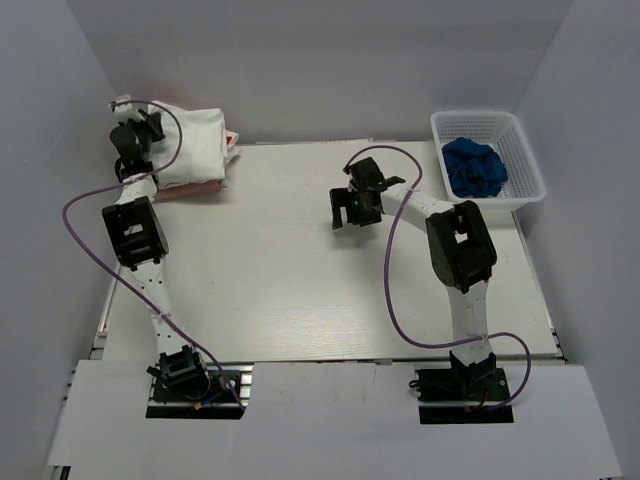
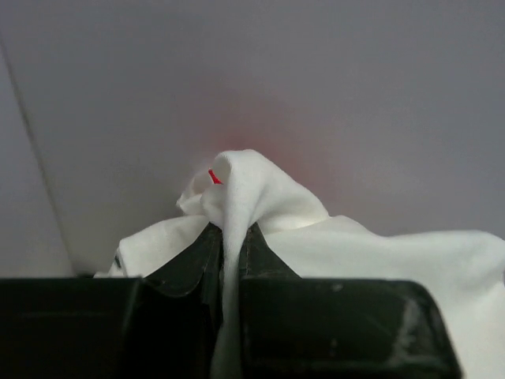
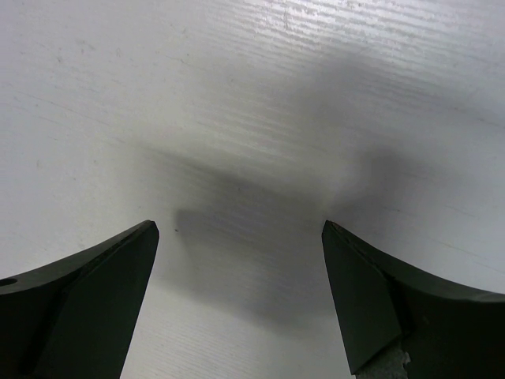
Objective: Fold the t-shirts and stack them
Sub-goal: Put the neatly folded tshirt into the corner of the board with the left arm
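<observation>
Clamped on a fold of white t-shirt [image 2: 264, 201], left gripper [image 2: 231, 234] should let go; right gripper [image 3: 239, 227] hovers, jaws apart.

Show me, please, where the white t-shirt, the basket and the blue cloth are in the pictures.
white t-shirt [image 1: 195, 140]: top external view, on its flat folded top.
basket [image 1: 526, 160]: top external view, on its right wall.
blue cloth [image 1: 474, 167]: top external view, on the middle of the bundle.

Shirt [image 2: 268, 205]: soft white matt cloth, creased. Counter [image 3: 237, 95]: white, fine grained texture, matt. Basket [image 1: 527, 160] at 2 o'clock: perforated white plastic.
</observation>
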`<control>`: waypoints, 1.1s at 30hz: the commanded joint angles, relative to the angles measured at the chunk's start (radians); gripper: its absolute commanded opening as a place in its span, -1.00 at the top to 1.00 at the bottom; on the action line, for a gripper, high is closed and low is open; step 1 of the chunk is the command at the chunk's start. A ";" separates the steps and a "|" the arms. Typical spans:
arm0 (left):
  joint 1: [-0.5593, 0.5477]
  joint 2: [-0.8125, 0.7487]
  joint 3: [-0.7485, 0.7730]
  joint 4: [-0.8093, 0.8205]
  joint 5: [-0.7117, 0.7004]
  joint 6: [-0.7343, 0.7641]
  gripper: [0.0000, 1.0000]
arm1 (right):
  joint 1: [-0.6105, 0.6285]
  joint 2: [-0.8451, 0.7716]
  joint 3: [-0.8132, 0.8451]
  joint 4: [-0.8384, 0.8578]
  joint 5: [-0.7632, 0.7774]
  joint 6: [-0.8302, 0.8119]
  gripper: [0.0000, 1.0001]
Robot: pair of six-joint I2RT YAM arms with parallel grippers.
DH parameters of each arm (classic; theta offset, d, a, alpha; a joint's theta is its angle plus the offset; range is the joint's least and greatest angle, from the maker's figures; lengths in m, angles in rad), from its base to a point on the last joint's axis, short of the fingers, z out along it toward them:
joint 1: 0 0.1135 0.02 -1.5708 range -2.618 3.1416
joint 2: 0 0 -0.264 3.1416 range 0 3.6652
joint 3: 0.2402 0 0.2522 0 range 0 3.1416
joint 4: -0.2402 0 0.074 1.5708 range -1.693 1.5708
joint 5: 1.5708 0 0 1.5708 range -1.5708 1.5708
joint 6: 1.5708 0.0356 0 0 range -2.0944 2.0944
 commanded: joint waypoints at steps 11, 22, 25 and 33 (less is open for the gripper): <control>-0.016 0.060 0.115 -0.081 -0.059 -0.018 -0.99 | -0.002 0.049 0.042 -0.045 -0.008 -0.016 -0.81; -0.016 -0.231 -0.188 -0.158 -0.144 0.005 -1.00 | 0.004 -0.072 -0.067 0.013 -0.028 -0.016 -0.81; -0.016 -0.377 -0.410 -0.152 -0.184 0.030 -1.00 | 0.006 -0.126 -0.107 0.046 -0.024 0.002 -0.81; -0.070 -0.744 -0.689 -0.325 -0.270 -0.001 -1.00 | 0.006 -0.368 -0.339 0.202 -0.010 0.070 -0.81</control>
